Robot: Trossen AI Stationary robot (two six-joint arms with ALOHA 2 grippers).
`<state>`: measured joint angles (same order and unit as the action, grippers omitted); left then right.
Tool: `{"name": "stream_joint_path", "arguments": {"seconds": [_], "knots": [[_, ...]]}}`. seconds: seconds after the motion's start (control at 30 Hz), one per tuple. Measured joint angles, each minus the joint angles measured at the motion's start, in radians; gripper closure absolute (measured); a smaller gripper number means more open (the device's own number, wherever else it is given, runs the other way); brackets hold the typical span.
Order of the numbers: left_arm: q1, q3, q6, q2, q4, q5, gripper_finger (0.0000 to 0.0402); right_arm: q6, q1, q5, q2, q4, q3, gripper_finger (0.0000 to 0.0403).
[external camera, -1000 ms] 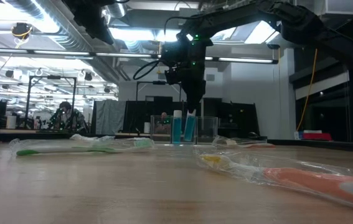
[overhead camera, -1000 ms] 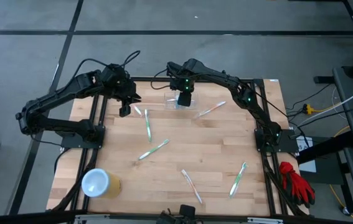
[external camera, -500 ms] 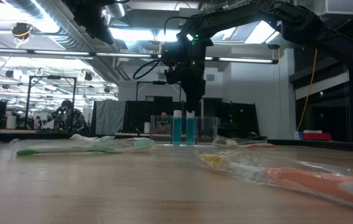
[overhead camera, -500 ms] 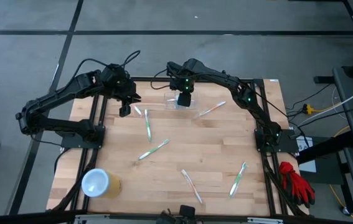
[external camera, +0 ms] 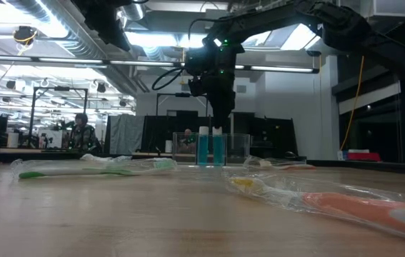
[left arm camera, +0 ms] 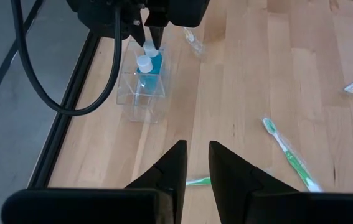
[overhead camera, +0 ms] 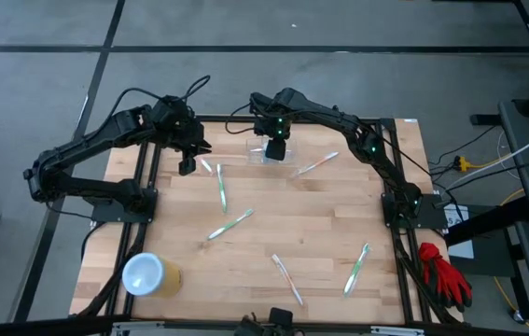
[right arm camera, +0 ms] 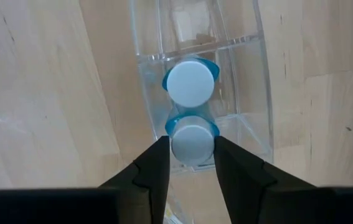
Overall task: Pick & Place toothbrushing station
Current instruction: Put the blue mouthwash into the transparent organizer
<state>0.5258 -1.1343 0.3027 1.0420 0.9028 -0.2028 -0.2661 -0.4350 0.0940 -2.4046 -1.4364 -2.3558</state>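
The clear plastic holder (overhead camera: 266, 152) stands on its base at the table's far edge, also seen in the low view (external camera: 235, 148) and the left wrist view (left arm camera: 144, 99). Two blue tubes with white caps stand upright in it (external camera: 202, 150) (external camera: 218, 150). My right gripper (right arm camera: 192, 163) hangs right above the holder, shut on the cap of one tube. My left gripper (left arm camera: 197, 152) hovers over the table's far left (overhead camera: 187, 166), empty, its fingers a narrow gap apart. My right gripper pinches the white cap (right arm camera: 192, 142) of one blue tube between its two fingers, one on each side. The fingers come from above, pointing down. The tube stands upright inside the holder (external camera: 218, 146), beside the other tube.
Several wrapped toothbrushes lie about the table, among them (overhead camera: 220, 187), (overhead camera: 231, 224), (overhead camera: 287, 278), (overhead camera: 357, 266), (overhead camera: 315, 165). A yellow cup with a white top (overhead camera: 150, 275) lies at the near left. Red gloves (overhead camera: 443, 271) lie beside the right edge.
The blue tube in my right gripper leaned to one side in the holder a second ago; it now stands upright beside the other tube. My right gripper has stayed above the holder.
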Motion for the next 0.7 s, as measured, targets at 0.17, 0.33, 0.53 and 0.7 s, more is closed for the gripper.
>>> {"name": "stream_joint_path", "arguments": {"seconds": [0.17,0.33,0.53,0.7], "knots": [[0.000,0.000,0.000,0.000,0.000,0.000,0.0341,0.000,-0.001,-0.013,0.000,0.000,0.000,0.0277],[0.000,0.000,0.000,0.000,0.005,0.000,0.0341,0.010,-0.011,-0.023,0.000,0.000,0.000,0.0277],[0.000,0.000,0.007,0.000,0.017,0.000,0.0341,0.023,-0.016,-0.003,0.000,0.000,0.000,0.0277],[0.000,0.000,0.007,0.000,0.017,0.000,0.0341,0.027,-0.015,0.022,0.000,0.000,0.000,0.0277]]}}
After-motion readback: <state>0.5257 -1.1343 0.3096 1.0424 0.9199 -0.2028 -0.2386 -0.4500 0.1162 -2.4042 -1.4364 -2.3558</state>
